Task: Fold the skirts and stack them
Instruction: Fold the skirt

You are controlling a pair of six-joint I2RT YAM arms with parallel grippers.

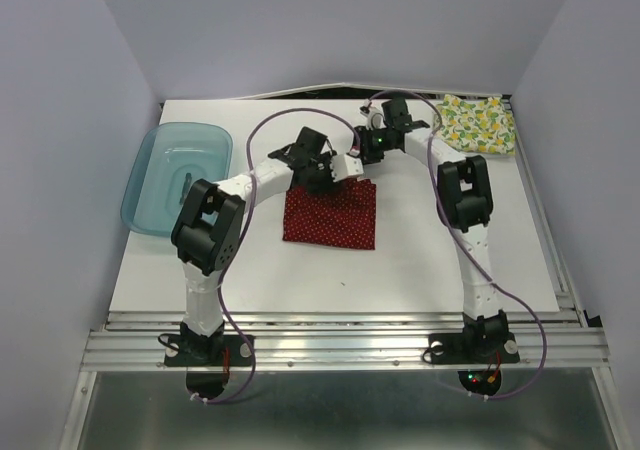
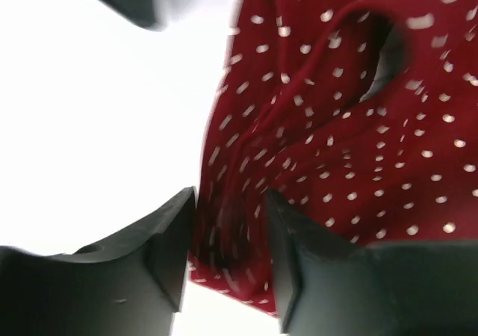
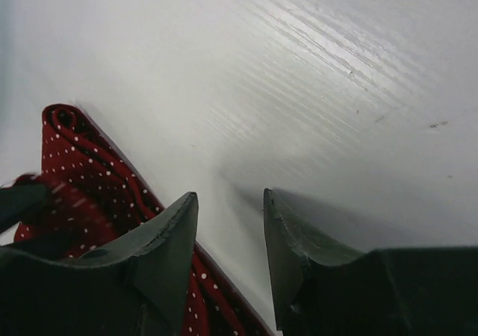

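far edge of red dotted skirt (image 1: 330, 218) lost under left gripper (image 2: 228, 201) and right gripper (image 3: 228, 201), both parted, white table (image 1: 300, 280), pale walls (image 1: 330, 30)

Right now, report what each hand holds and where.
Nothing: left hand open astride the red skirt, at its edge; right hand open at the skirt's edge too.

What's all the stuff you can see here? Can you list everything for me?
red skirt: one, dark red with white dots, middle of the table.
fruit skirt: one, cream with yellow and green fruit, far right corner.
tray: one, see-through blue, far left edge.
table: one, white, under everything.
left arm, right arm: two, black and white, reaching to the red skirt.
left gripper: one, black, open over the red skirt.
right gripper: one, black, open at the far edge of the red skirt.
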